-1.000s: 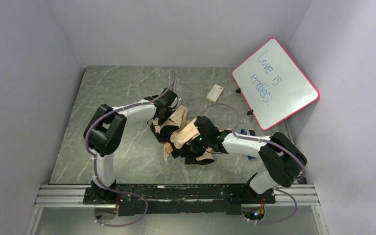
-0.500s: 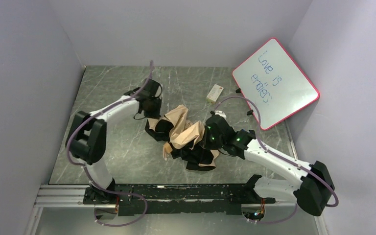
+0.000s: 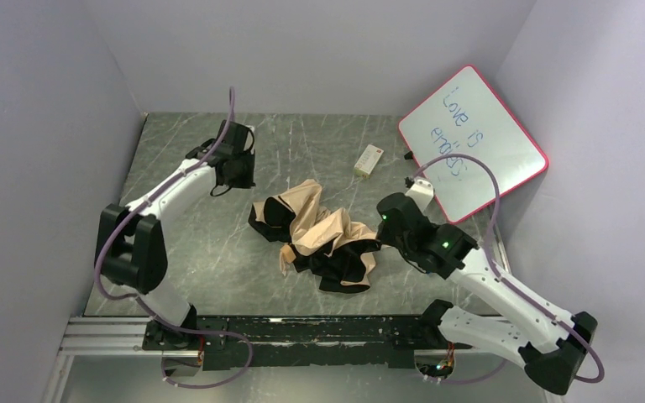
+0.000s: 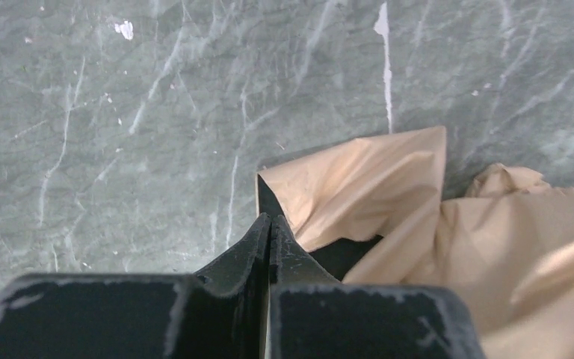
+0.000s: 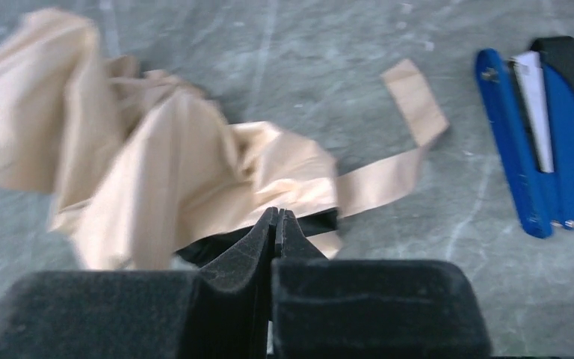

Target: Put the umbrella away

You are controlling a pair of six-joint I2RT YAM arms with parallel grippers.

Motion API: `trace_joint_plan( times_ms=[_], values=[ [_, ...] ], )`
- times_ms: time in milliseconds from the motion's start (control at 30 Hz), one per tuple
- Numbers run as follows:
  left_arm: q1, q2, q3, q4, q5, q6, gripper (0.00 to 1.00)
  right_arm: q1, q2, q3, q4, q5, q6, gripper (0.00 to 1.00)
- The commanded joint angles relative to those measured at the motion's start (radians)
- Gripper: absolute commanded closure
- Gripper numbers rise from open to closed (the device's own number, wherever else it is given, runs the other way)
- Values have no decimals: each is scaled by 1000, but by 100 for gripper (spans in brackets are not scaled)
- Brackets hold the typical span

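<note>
Left gripper [image 4: 269,221]: pinched shut, empty, near the umbrella [image 3: 323,235], crumpled loose mid-table. Right gripper [image 5: 278,213]: shut too, empty, by its right edge. Likely risk: pinching fabric alone, spreading folds or snagging the strap [image 5: 417,105]. Handle, shaft hidden under fabric; right wrist view blurred.

We see the umbrella [image 3: 319,239] lying collapsed in a loose, crumpled heap near the middle of the tabletop [image 3: 210,252]. Its fabric is tan on one side and black on the other. Both sides show in overlapping folds, with tan mostly on top and black along the near and left edges. In the left wrist view, a flat tan corner [image 4: 389,161] lies on the tabletop with black beneath it. In the right wrist view, the tan strap [image 5: 407,134] trails loose across the tabletop.
</note>
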Motion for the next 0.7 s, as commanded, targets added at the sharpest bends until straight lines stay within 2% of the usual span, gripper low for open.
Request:
trace_joint_plan(
  times_ms=[0, 133, 400, 667],
  values=[
    [13, 101, 87, -32, 3, 53, 95, -75, 46, -109, -21, 107, 43, 100],
    [9, 159, 109, -22, 48, 67, 95, -240, 72, -189, 70, -96, -22, 100],
    [-47, 265, 153, -54, 27, 104, 95, -271, 82, -333, 198, -293, 11, 100],
    [-148, 308, 101, -33, 52, 87, 95, -273, 231, -401, 393, -478, 4, 100]
  ],
)
